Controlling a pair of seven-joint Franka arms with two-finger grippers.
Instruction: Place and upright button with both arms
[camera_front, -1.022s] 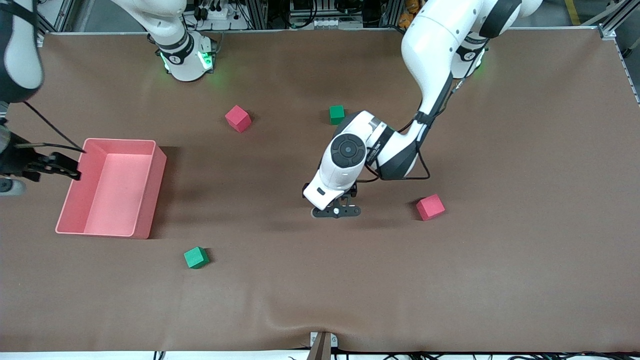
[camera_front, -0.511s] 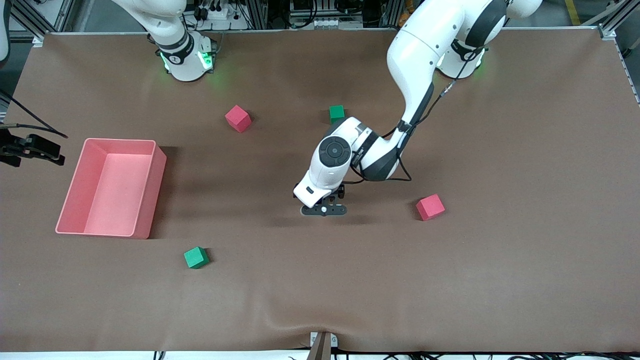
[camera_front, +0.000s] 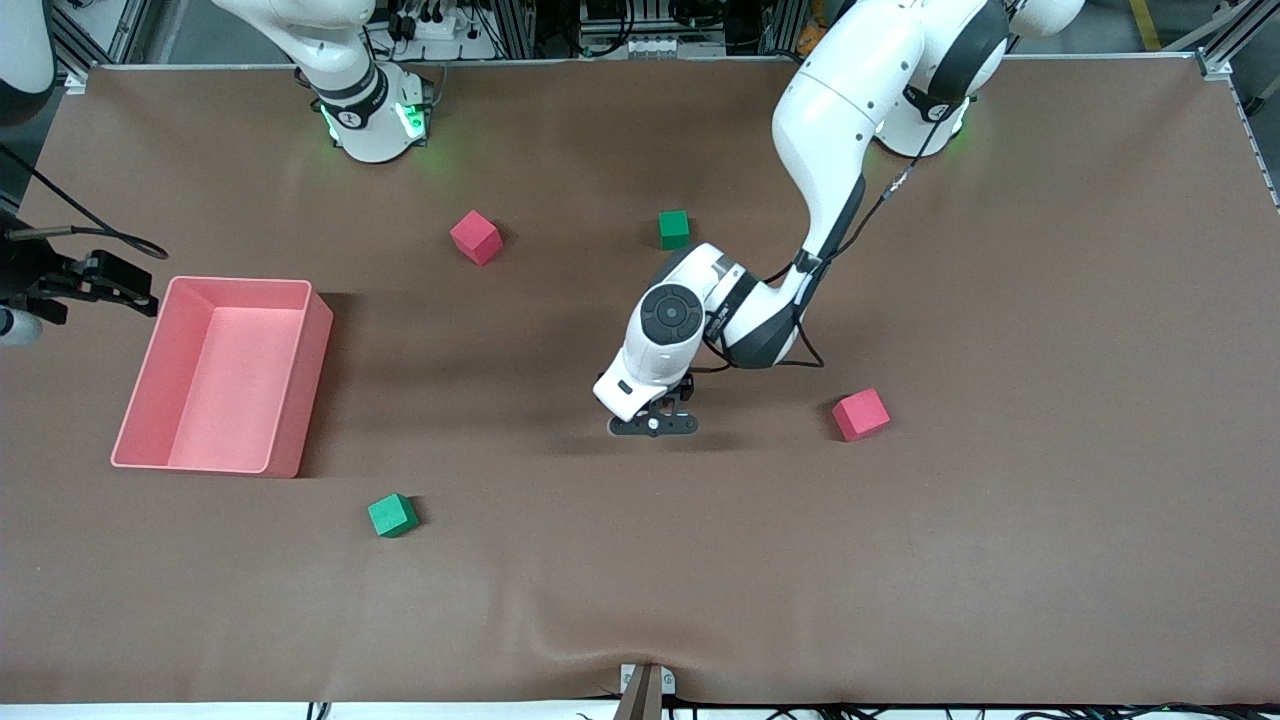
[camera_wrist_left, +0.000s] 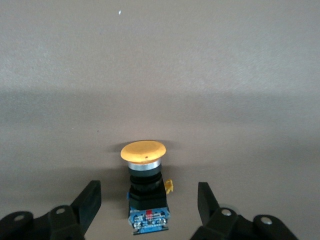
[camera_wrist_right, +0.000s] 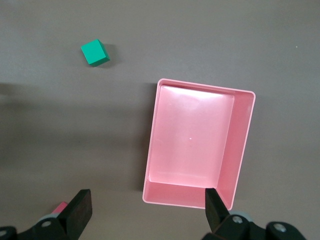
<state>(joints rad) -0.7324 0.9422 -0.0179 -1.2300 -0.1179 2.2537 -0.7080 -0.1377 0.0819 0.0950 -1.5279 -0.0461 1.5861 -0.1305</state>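
**Left wrist view: button sits between parted jaws**

Left wrist view shows the button (camera_wrist_left: 145, 192) lying on the brown surface (camera_wrist_left: 160, 75), its orange cap (camera_wrist_left: 143, 151) pointing to twelve o'clock and its black body running back toward the left gripper (camera_wrist_left: 149, 202). The jaws stand apart, one finger (camera_wrist_left: 90, 200) at the button's nine o'clock, the other at its three, neither touching it.

From the front camera the left gripper (camera_front: 652, 424) is down at mid-surface, and the button itself is hidden under it. A red cube (camera_front: 861, 414) lies at its three o'clock, a green cube (camera_front: 674, 229) at twelve.

The right gripper (camera_wrist_right: 148, 212) waits with jaws wide apart and empty, over the surface beside the pink bin (camera_wrist_right: 196, 145), toward the right arm's end.
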